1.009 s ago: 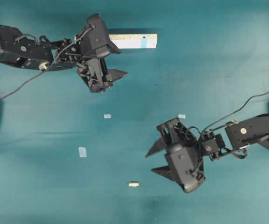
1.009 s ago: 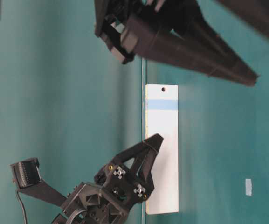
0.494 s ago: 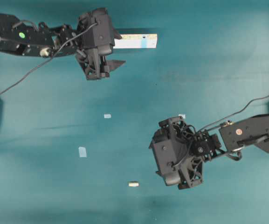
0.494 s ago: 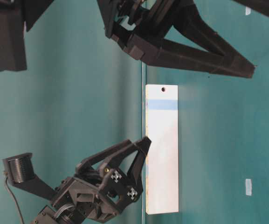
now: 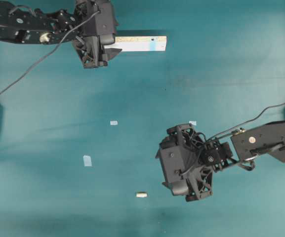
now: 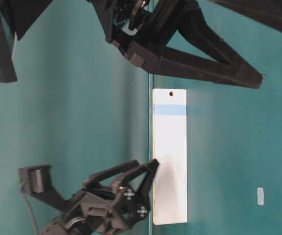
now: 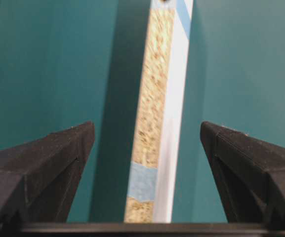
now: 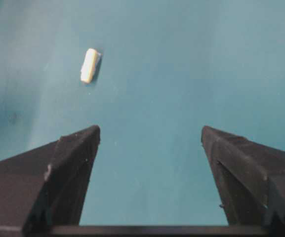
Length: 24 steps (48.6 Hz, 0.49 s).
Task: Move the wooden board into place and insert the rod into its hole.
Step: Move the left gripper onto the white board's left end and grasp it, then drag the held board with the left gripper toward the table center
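Black left pincer [image 7: 147,148] gapes astride the wooden board [image 7: 157,113]; right pincer [image 8: 149,148] gapes near the rod [image 8: 89,65].

Bare cloth surrounds the rod [image 5: 141,194]; the wooden board [image 7: 157,118] lies between the left jaws.

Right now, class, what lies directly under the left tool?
Under the left tool, between its open fingers, lies one end of the wooden board on the teal table. From overhead the tool covers that end, but the board's hole can be seen.
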Each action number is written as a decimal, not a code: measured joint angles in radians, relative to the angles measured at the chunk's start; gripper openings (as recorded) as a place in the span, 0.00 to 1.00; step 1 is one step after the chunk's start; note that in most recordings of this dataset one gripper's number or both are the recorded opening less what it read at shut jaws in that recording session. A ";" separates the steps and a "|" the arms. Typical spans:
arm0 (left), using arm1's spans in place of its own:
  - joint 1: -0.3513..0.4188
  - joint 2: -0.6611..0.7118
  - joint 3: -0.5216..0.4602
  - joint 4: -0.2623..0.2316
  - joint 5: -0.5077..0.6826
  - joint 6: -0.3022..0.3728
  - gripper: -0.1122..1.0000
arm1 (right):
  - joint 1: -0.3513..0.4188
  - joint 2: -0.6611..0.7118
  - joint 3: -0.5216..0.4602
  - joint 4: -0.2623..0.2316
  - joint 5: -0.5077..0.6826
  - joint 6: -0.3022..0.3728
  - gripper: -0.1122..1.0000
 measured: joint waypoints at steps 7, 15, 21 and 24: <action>0.000 0.031 -0.002 0.000 0.000 -0.002 0.92 | 0.002 0.000 -0.008 0.000 0.015 0.000 0.90; 0.000 0.063 -0.009 0.000 -0.003 -0.003 0.92 | 0.002 0.000 -0.018 0.000 0.043 0.000 0.90; 0.009 0.095 -0.012 0.000 -0.028 -0.003 0.92 | 0.002 0.000 -0.025 0.000 0.048 0.000 0.90; 0.014 0.109 -0.012 0.000 -0.043 -0.003 0.92 | 0.002 0.000 -0.028 0.000 0.048 0.003 0.90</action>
